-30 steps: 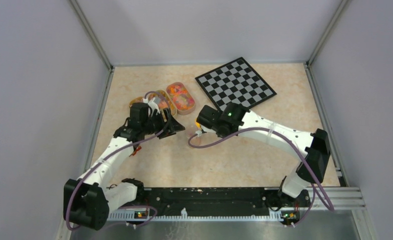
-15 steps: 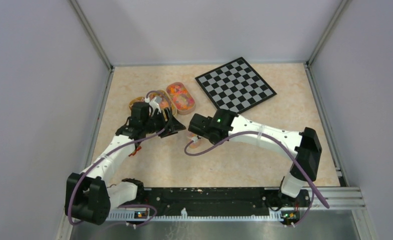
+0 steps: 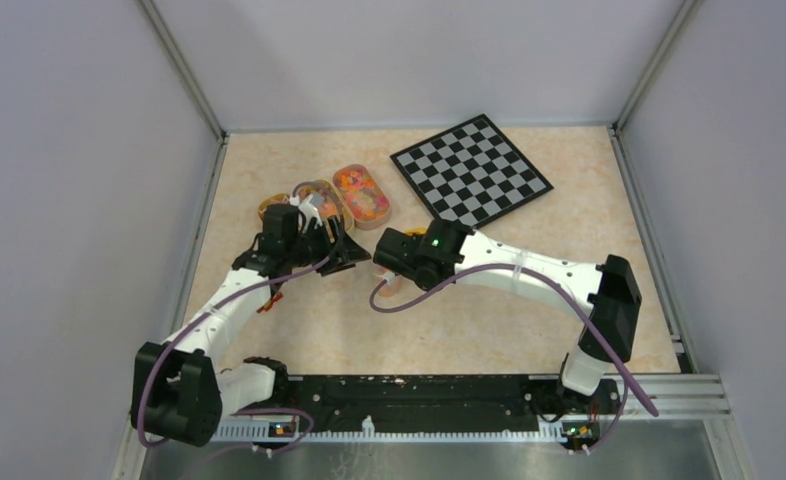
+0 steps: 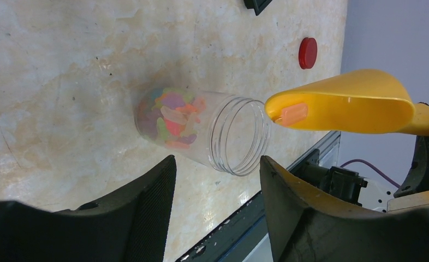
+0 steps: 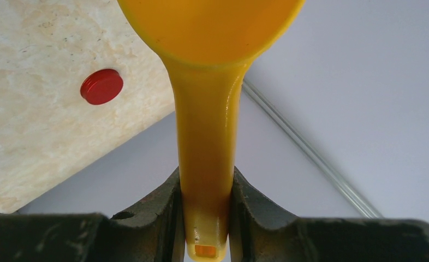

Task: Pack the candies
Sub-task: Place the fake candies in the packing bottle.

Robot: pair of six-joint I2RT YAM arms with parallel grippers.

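Observation:
A small clear jar (image 4: 201, 128), about a third full of mixed candies (image 4: 168, 117), sits just beyond my left gripper's fingertips. My left gripper (image 4: 218, 180) is open, with a gap between its jaws and the jar. My right gripper (image 5: 207, 191) is shut on the handle of a yellow-orange scoop (image 5: 207, 82). The scoop's lip (image 4: 289, 109) is at the jar's mouth, with one orange candy (image 4: 294, 113) on it. In the top view the two grippers, left (image 3: 347, 255) and right (image 3: 389, 262), meet at mid-table, and the jar is hidden. More candies fill an oval wooden tray (image 3: 361, 193).
The jar's red lid (image 4: 308, 53) lies loose on the table and also shows in the right wrist view (image 5: 101, 86). A second oval tray (image 3: 321, 200) lies behind the left gripper. A chessboard (image 3: 471, 168) lies at the back right. The rail runs along the near edge.
My right arm has moved only slightly, keeping the scoop near the left gripper. The left arm has hardly moved.

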